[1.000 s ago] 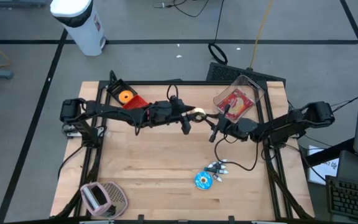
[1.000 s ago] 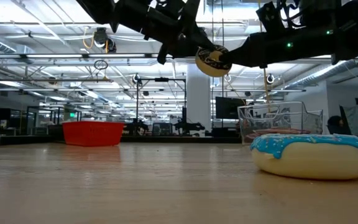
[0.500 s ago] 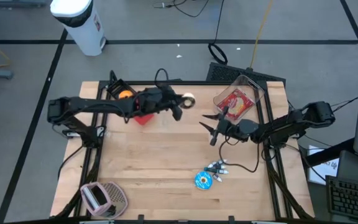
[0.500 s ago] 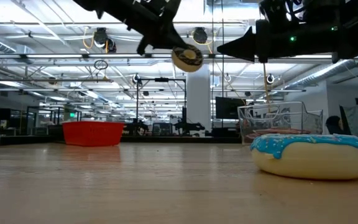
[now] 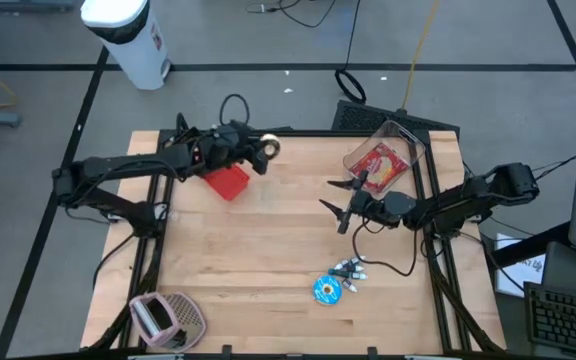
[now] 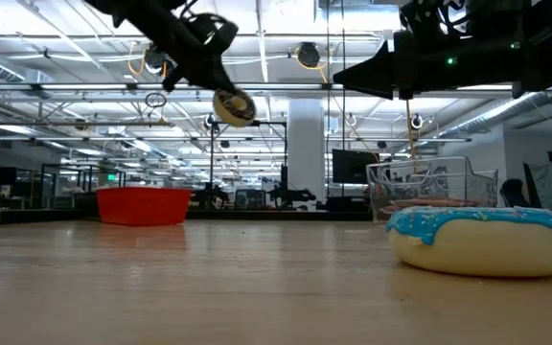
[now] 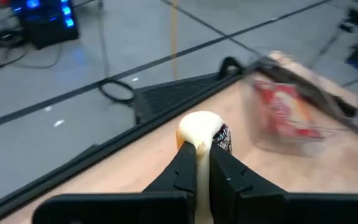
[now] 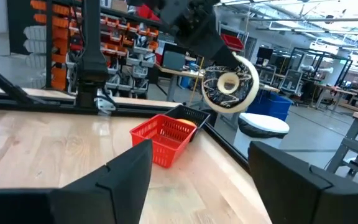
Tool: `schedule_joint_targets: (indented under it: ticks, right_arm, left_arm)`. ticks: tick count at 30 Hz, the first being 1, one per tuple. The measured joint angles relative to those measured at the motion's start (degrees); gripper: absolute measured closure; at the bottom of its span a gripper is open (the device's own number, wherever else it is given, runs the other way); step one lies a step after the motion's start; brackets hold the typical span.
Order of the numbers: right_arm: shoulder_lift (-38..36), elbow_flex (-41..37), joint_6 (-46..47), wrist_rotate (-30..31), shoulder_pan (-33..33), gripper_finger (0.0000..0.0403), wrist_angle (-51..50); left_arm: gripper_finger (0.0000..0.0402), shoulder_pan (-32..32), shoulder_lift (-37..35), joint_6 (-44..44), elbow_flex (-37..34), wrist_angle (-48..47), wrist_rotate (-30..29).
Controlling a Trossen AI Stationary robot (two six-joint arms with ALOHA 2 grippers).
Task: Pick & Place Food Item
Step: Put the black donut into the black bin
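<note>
Your left gripper (image 5: 266, 148) is clamping a chocolate-topped doughnut (image 5: 270, 147) by its rim, holding it in the air near the worktop's (image 5: 258, 260) far edge, just beside the red basket (image 5: 226, 181). In the low view the doughnut (image 6: 234, 106) is hanging well above the surface. Your right gripper (image 5: 334, 205) is hovering mid-worktop with its fingers spread apart and gripping nothing, near the clear bin (image 5: 383, 160). A blue-iced doughnut (image 5: 327, 290) is lying near the front edge.

A cream doughnut (image 5: 270, 147) with dark icing hangs edge-on, pinched between the left gripper's (image 5: 265, 150) fingertips above the table.
</note>
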Motion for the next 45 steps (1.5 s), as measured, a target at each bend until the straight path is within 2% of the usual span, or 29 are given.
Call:
schedule_joint_targets:
  ticks: [4,10,17,21,27,32,39,45]
  right_arm:
    - [0.0,0.0,0.0,0.0,-0.1,0.0155,-0.9]
    - [0.0,0.0,-0.1,0.0,-0.2,0.016,-0.7]
    - [0.0,0.0,0.0,0.1,-0.7,0.016,-1.3]
    - [0.0,0.0,0.0,0.1,-0.7,0.016,-1.3]
    - [0.0,0.0,0.0,0.1,-1.4,0.016,-1.7]
    - [0.0,0.0,0.0,0.1,-1.4,0.0161,-1.9]
    - [0.0,0.0,0.0,0.1,-1.5,0.0161,-1.9]
    - [0.0,0.0,0.0,0.0,-1.5,0.0161,-1.9]
  left_arm:
    - [0.039,6.4,-3.5,-1.2,-2.9,-4.9,3.6]
    - [0.039,21.3,-7.6,-3.0,2.6,-24.6,16.1]
    - [0.039,31.6,-7.7,3.7,9.4,-39.5,18.4]
    - [0.039,35.5,-7.6,5.4,8.8,-42.4,24.6]
    - [0.0391,38.0,-7.5,6.2,4.1,-41.4,24.7]
    - [0.0385,38.6,-7.6,4.8,0.2,-40.1,16.5]
    - [0.0376,38.1,-7.6,4.2,-6.9,-28.4,16.5]
    - [0.0373,37.1,-7.5,4.3,-13.4,-19.5,12.2]
